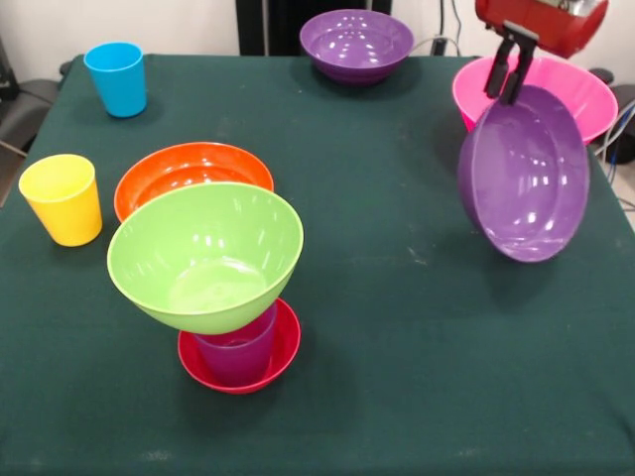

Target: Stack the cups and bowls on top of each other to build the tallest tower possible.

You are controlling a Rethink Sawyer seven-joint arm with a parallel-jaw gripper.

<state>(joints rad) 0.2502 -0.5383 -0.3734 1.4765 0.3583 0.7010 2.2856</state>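
My gripper [508,71] comes down at the top right and is shut on the rim of a purple bowl [524,174], which hangs tilted on edge above the table. The tower stands at the front: a small red bowl [268,369] holds the purple cup [238,355], and the lime green bowl [206,256] sits tilted on the cup. The wide orange bowl [189,169] lies behind it. The yellow cup [63,198] stands at the left, the blue cup [117,78] at the back left. The big pink bowl [585,89] is behind the held bowl. The second purple bowl [356,44] sits at the far edge.
The dark green tablecloth [397,297] covers the table. Cables [625,139] hang off the right edge.
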